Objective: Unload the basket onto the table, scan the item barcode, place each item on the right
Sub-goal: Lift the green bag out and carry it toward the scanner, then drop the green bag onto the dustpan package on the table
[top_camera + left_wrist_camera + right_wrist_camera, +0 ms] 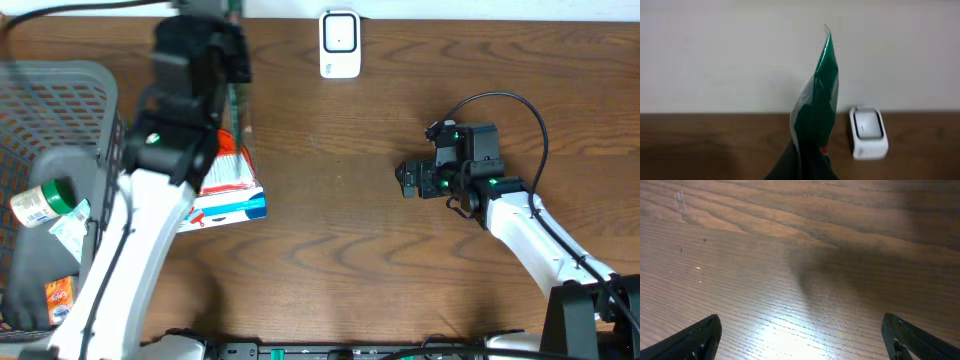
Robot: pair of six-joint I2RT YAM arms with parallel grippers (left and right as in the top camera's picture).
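Observation:
My left gripper (pixel 232 68) is shut on a thin green pouch (pixel 238 108), holding it upright and edge-on above the table's back left. In the left wrist view the green pouch (pixel 817 100) rises from the dark fingers (pixel 790 167) of the gripper (pixel 807 167), with a small red mark near the grip. No barcode shows on it. The white barcode scanner (pixel 339 43) stands at the back edge of the table; in the wrist view the scanner (pixel 868 132) is just right of the pouch. My right gripper (pixel 405 180) rests open at mid right over bare wood, its jaws (pixel 802 340) wide apart and holding nothing.
A grey basket (pixel 70 85) at the left holds a green-capped bottle (pixel 40 200), an orange packet (pixel 60 295) and other items. A red, white and blue package (pixel 230 190) lies on the table partly under my left arm. A pale wall runs behind the table.

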